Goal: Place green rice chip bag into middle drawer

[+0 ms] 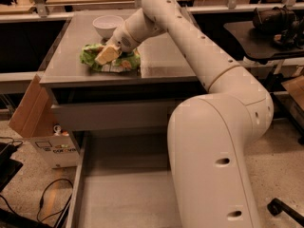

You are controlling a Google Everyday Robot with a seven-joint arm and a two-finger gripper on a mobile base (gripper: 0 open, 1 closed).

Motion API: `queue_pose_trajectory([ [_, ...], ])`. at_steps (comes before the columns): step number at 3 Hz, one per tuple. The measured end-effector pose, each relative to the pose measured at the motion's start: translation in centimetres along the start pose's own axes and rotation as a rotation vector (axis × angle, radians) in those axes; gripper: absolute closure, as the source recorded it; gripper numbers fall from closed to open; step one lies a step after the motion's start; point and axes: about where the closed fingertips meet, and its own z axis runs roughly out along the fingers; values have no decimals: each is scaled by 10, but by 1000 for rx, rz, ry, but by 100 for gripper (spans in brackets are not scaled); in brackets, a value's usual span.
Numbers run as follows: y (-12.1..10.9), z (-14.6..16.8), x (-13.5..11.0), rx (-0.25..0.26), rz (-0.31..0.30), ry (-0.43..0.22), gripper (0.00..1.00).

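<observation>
The green rice chip bag (89, 57) lies crumpled on the grey cabinet top (156, 56), near its front left. My gripper (107, 55) reaches down from the white arm and sits on the middle of the bag, touching it. The middle drawer (123, 198) is pulled out wide open below the cabinet, with a flat grey floor and a thin left wall; my arm's large white body hides its right side.
A white bowl (107, 25) stands just behind the bag. A drawer with a plain grey front panel (109, 116) is under the top. A cardboard box (29, 109) and cables (47, 198) lie on the floor at left.
</observation>
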Motion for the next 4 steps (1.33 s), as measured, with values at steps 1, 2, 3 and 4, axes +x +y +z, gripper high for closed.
queue_pose_trajectory([
  [1, 0, 0, 0, 0, 0, 0, 100],
  [2, 0, -8, -2, 8, -8, -8, 100],
  [3, 11, -106, -33, 111, -113, -106, 100],
  [4, 24, -204, -62, 234, -224, -191, 100],
])
